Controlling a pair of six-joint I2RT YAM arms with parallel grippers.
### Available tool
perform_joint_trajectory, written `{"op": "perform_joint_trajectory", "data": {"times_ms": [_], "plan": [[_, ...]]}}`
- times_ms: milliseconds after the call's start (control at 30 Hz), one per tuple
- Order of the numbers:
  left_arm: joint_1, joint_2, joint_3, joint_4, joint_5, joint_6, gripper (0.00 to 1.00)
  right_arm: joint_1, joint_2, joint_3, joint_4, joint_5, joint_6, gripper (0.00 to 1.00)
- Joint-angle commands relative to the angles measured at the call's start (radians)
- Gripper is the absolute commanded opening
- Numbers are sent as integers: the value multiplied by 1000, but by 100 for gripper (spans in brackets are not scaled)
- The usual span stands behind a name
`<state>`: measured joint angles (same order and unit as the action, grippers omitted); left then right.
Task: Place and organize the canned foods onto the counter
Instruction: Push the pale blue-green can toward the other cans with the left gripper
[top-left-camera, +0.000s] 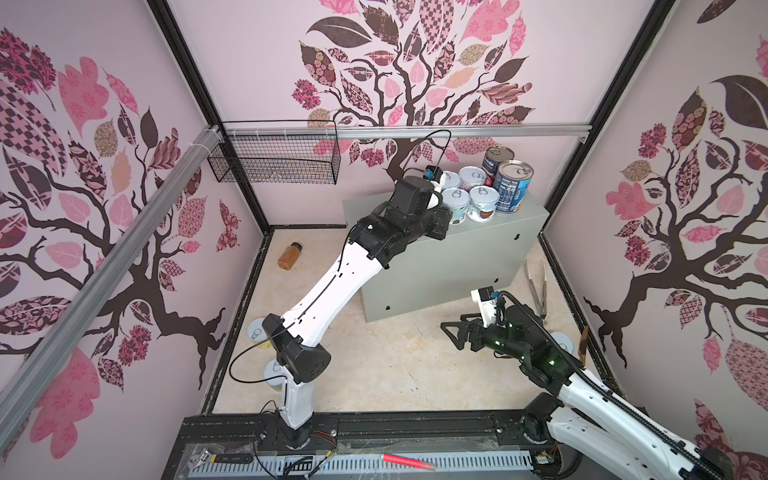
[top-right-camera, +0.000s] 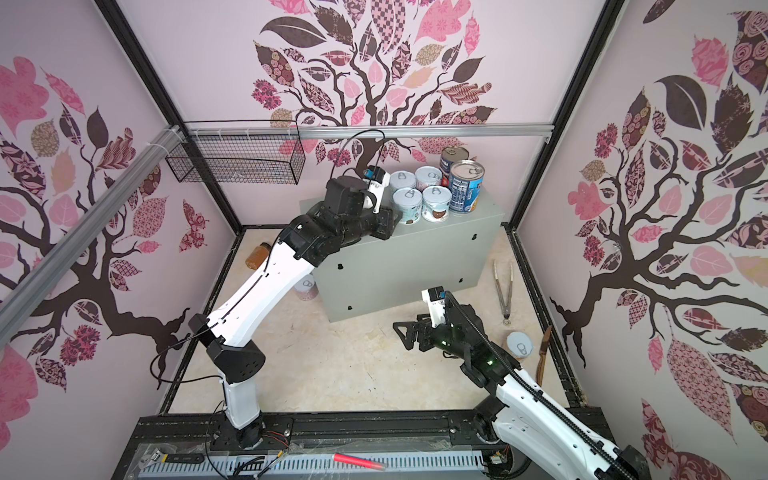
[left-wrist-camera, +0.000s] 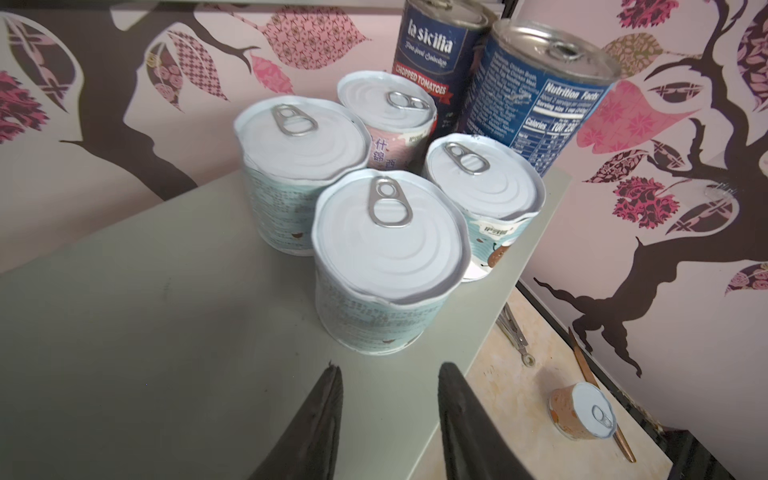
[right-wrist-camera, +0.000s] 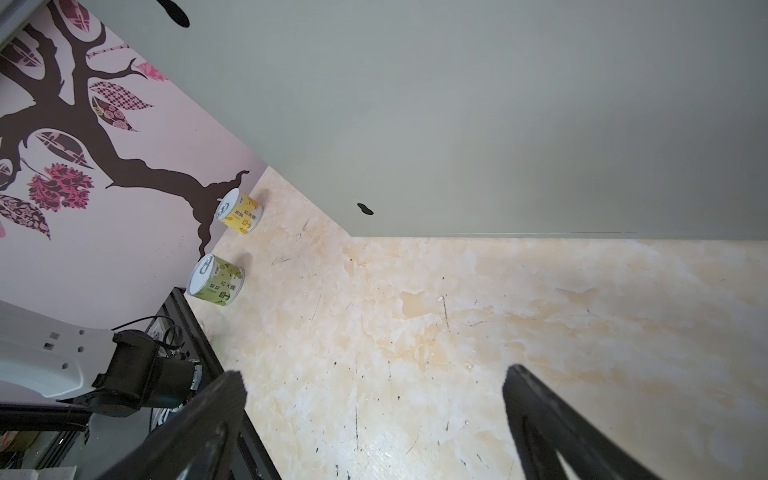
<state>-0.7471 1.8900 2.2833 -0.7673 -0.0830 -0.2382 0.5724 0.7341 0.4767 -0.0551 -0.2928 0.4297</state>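
Canned foods (left-wrist-camera: 386, 245): six stand upright on the counter (top-left-camera: 457, 266), bunched at the far right end of its top; four more stand on the floor (right-wrist-camera: 415, 332).
Short cans on the surface: four white-lidded cans in a tight two-by-two block, sides touching.
Tall cans: blue-label can (left-wrist-camera: 536, 95) and tomato can (left-wrist-camera: 432, 54), just beside the block, toward the right wall.
Floor cans: yellow can (right-wrist-camera: 240, 212) and green can (right-wrist-camera: 216, 280) along the left wall; pink can (top-right-camera: 306, 289) at the counter's left front corner; orange can (top-right-camera: 519, 345) near the right wall.
Left jaws: narrowly parted, holding nothing, over the surface just short of the nearest short can.
Right jaws: spread wide, empty, above the floor in front of the counter.
Wire basket (top-left-camera: 274, 162): hangs from the back rail, well apart from the cans.
Amber bottle (top-left-camera: 289, 255): lies on the floor at the back left.
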Motion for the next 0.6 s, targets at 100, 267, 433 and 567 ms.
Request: {"op": "perform_joint_trajectory", "data": {"times_ms": [100, 267, 433, 567], "plan": [[40, -16, -32, 37, -13, -22, 40, -5, -1, -1, 16, -14, -3, 100], [44, 23, 9, 23, -13, -16, 40, -5, -2, -3, 17, -15, -3, 100], [55, 67, 66, 10, -13, -14, 40, -5, -6, -7, 15, -14, -2, 100], [55, 104, 118, -6, -16, -7, 40, -5, -4, -8, 16, -14, -2, 100]]}}
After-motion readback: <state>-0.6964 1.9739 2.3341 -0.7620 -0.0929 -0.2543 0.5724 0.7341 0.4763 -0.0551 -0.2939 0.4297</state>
